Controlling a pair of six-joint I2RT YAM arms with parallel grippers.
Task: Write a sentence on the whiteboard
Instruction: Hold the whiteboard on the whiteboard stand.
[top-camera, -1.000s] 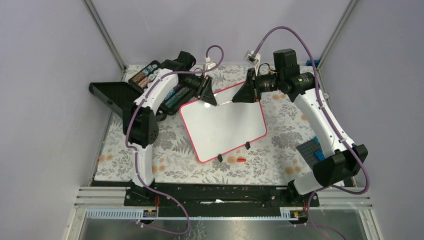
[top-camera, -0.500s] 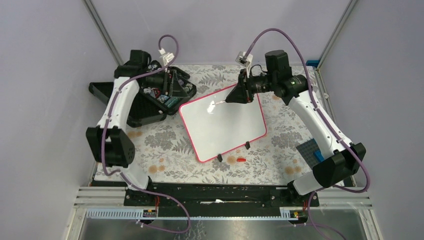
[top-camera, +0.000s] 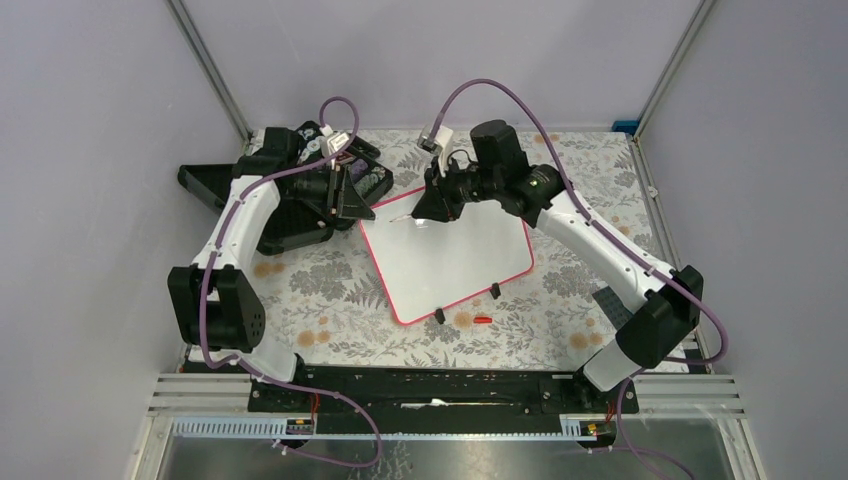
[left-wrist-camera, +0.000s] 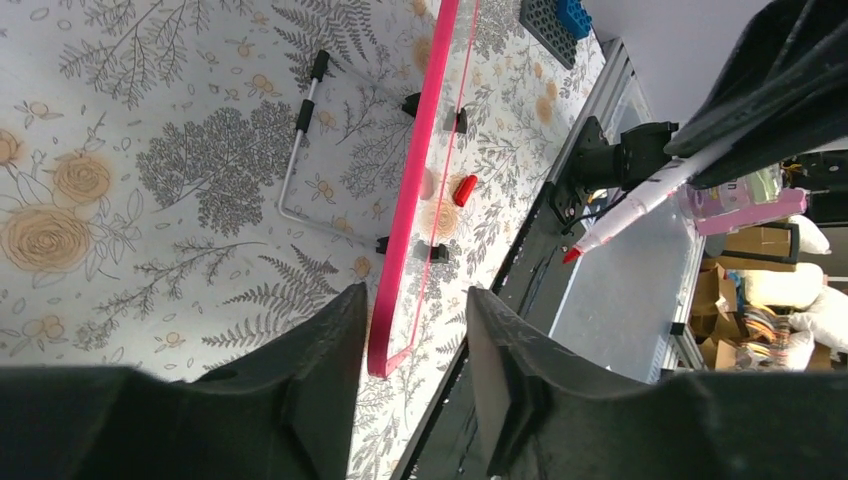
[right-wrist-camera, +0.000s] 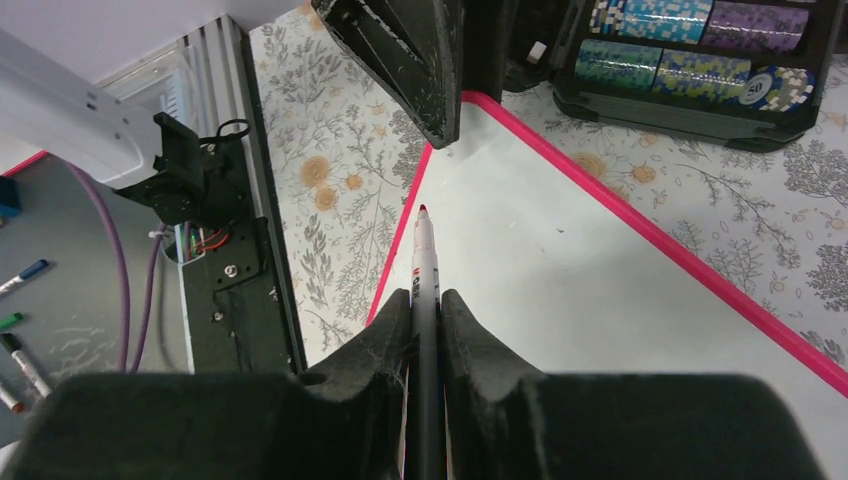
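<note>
whiteboard: blank, writing not begun | right gripper: clamped on red marker | left gripper: parted, empty, astride board rim

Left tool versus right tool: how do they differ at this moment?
The right tool is shut on a red-tipped marker; the left tool is open and empty. The right tool hangs over the whiteboard; the left tool sits at its rim. Both are black, near its far-left corner.
</note>
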